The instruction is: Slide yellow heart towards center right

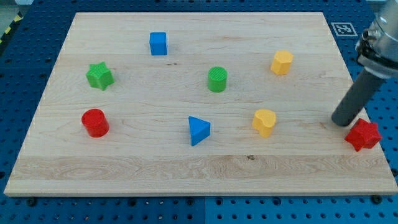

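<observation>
My tip point(341, 122) rests on the bench point(186, 168) at the view's right edge, just beside the red star point(364, 135) and well apart from the yellow heart point(264, 122), which lies right of centre, between the blue triangle point(199, 130) and my tip. There is no pincer on this rod, so nothing is clenched or released. To push well, I judge the tip should circle round to the heart's left flank, clear of the triangle, then drive steadily rightward through its middle, stopping short of the red star.

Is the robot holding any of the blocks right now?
No, nothing is held. My tip only pushes; it rests on the board just left of the red star, far from the yellow heart.
</observation>
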`<state>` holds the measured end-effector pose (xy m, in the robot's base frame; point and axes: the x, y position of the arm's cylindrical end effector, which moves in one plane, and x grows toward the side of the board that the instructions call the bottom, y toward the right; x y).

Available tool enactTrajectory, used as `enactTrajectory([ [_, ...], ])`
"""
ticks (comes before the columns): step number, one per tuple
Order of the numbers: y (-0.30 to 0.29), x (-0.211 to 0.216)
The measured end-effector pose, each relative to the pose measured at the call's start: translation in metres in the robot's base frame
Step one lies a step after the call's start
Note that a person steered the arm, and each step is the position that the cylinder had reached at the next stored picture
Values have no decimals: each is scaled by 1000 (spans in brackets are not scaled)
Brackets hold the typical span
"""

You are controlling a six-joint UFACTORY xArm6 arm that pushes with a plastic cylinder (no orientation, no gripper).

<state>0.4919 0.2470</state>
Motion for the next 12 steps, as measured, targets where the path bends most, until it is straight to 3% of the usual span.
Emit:
enactTrajectory([
  [1, 26, -10],
  [4, 10, 50],
  [5, 10, 19],
  [6, -32, -9],
  [7, -119, -38],
  [8, -182, -38],
  [9, -190, 14],
  [10, -169, 33],
  [12, -108, 24],
])
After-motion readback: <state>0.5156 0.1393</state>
